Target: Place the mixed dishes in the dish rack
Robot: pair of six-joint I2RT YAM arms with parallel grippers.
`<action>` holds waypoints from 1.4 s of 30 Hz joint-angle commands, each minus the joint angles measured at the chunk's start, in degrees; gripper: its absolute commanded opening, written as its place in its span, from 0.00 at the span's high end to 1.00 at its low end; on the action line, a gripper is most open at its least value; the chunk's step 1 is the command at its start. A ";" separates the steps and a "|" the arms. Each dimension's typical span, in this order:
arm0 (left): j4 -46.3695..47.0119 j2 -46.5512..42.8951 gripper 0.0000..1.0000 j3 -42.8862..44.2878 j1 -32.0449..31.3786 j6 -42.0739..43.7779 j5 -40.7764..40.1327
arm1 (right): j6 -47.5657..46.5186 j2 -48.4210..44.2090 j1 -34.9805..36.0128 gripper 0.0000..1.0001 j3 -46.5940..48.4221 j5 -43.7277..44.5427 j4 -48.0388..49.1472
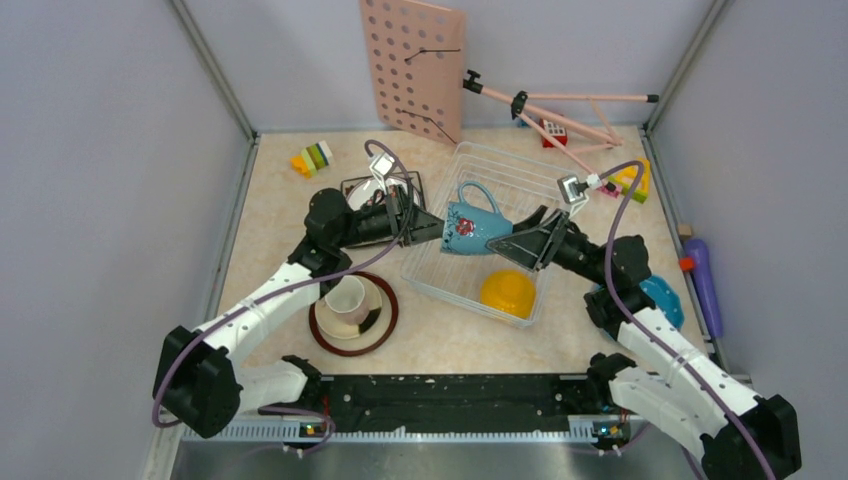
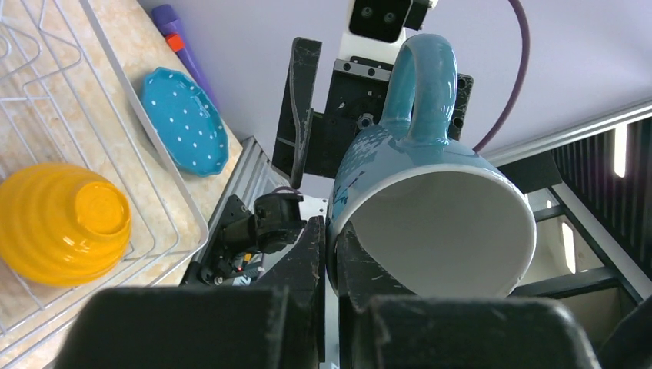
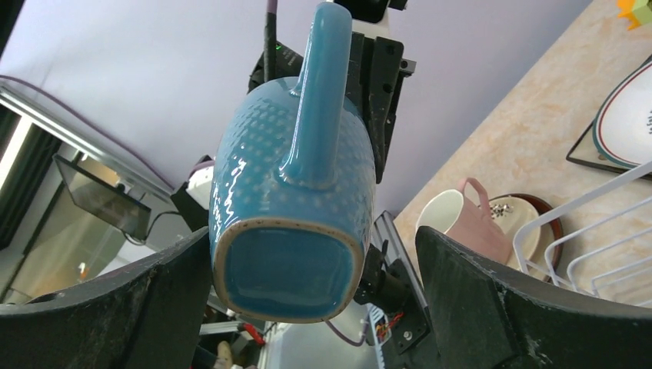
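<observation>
My left gripper (image 1: 437, 228) is shut on the rim of the blue-grey mug (image 1: 470, 222), which it holds on its side above the dish rack (image 1: 500, 170). One finger is inside the mug (image 2: 430, 200) and one outside. My right gripper (image 1: 515, 243) stands open around the mug's base (image 3: 292, 184), its right finger clearly apart from it. A yellow bowl (image 1: 507, 292) lies upside down in the rack's near end. The pink cup (image 1: 346, 298) sits on the brown-rimmed plate (image 1: 381, 330) at front left. A blue polka-dot plate (image 1: 665, 298) lies right of the rack, partly under my right arm.
A pink pegboard (image 1: 415, 65) leans on the back wall beside a pink tripod (image 1: 560, 110). Toy blocks (image 1: 313, 158) lie at back left and more blocks (image 1: 632, 180) at back right. A purple toy (image 1: 705, 285) lies along the right wall. A plate (image 3: 627, 115) rests left of the rack.
</observation>
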 commanded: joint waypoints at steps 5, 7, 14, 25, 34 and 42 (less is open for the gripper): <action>11.40 0.41 1.00 1.16 -0.03 -2.29 1.73 | 5.60 1.75 0.87 0.06 1.12 0.59 7.42; 9.60 0.49 1.00 1.44 -0.10 -0.71 1.50 | 5.60 2.08 1.25 0.07 1.52 1.14 6.76; 3.92 1.22 1.00 2.27 -0.20 5.43 0.71 | 3.78 2.24 2.86 0.19 2.69 2.77 3.74; -0.91 1.75 0.57 2.26 0.02 11.21 -1.69 | -2.36 0.53 3.16 0.92 5.86 7.11 -9.84; -27.36 -4.42 0.31 3.22 2.06 28.04 -19.59 | -20.66 0.57 3.13 0.95 19.50 28.40 -51.17; -38.15 -9.01 0.22 2.54 2.09 34.38 -32.26 | -17.92 9.99 4.53 1.00 26.23 46.69 -69.75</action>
